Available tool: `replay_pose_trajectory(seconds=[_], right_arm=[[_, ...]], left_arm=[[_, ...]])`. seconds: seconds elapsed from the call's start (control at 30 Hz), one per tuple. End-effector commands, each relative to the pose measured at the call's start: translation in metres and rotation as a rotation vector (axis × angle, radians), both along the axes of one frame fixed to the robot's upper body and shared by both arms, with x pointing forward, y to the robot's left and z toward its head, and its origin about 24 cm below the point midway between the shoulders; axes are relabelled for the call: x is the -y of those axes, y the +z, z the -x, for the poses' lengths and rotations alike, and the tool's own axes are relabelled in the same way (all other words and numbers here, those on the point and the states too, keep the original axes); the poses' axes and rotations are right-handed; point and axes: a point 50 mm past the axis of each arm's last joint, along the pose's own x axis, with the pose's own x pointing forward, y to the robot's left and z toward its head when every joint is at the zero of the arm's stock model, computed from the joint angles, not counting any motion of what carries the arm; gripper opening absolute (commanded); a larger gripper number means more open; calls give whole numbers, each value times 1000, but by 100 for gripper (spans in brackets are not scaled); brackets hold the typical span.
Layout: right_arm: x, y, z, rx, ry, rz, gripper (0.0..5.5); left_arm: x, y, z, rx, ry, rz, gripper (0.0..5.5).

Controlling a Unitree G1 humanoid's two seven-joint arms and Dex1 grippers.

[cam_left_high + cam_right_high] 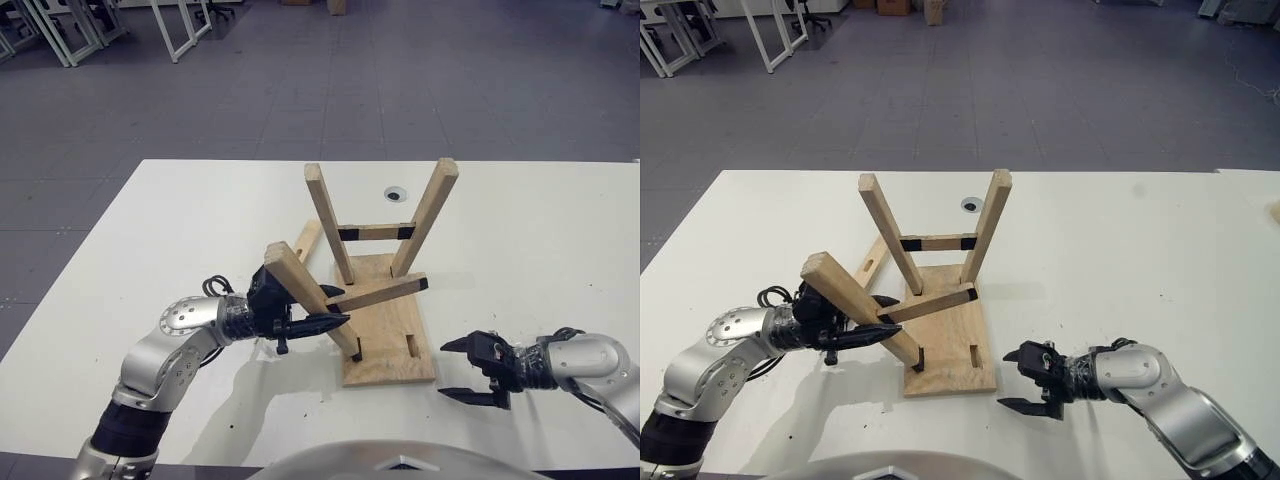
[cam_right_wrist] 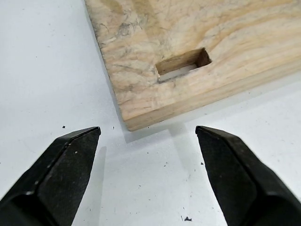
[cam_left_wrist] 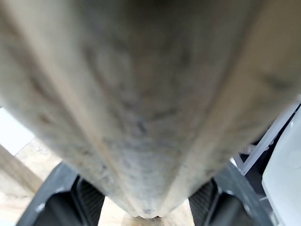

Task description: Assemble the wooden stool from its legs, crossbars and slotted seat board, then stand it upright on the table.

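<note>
Two legs (image 1: 330, 225) stand slotted into the seat board (image 1: 392, 352), beyond both grippers. Left gripper (image 1: 325, 323) pinches a third, tilted leg (image 1: 298, 280), its foot meeting the board just past the fingertips. Right gripper (image 1: 442, 369) sits spread just beside the board's near corner, facing an empty slot (image 2: 182, 63).

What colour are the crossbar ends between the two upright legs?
Black, on a pale wooden crossbar; the left eye view shows it best.

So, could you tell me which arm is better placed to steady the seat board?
Right: its jaws are open beside the near corner of the seat board; the left jaws are shut on the leg.
</note>
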Motion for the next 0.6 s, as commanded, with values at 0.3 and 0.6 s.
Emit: replay_pose_trajectory(seconds=[0.3,0.6], right_arm=[[-7,3,-6,48,-76,-38,374],[4,17,-38,125,-282,-131,374]], left_arm=[[-4,-47,17,24,-80,-321,204],[-37,-93,35,-40,-290,-716,204]])
